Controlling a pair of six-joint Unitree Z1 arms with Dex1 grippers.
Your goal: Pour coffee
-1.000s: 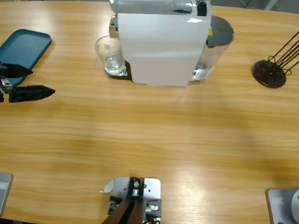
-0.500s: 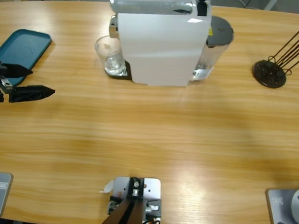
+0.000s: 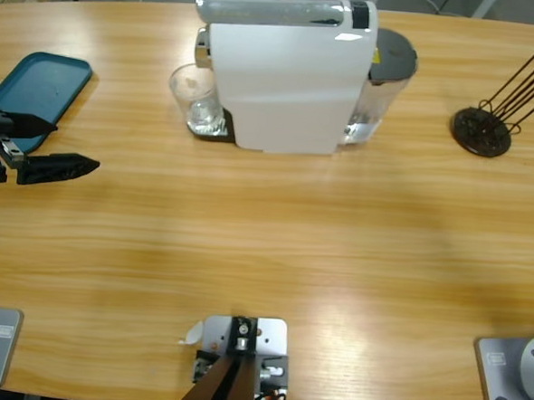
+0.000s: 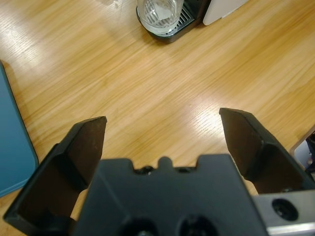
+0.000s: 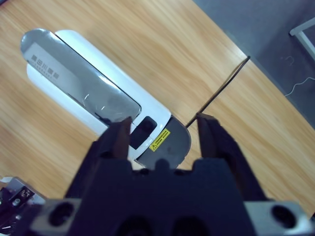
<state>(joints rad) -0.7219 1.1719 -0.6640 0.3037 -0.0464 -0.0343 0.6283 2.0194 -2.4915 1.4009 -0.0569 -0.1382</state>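
The glass (image 3: 196, 100) is seen on the coffee machine's (image 3: 284, 74) drip tray near the table's (image 3: 264, 245) far edge; no coffee can be made out in it. The left gripper (image 3: 57, 146), jaws spread and empty, is held at the left edge, nearer than the part-open right gripper (image 5: 165, 130) above the machine

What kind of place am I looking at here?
Probably a robot test bench set up as a coffee corner: a long wooden table holds a white coffee machine with a clear glass cup under its spout, a blue-green plastic tray, and a black wire rack.
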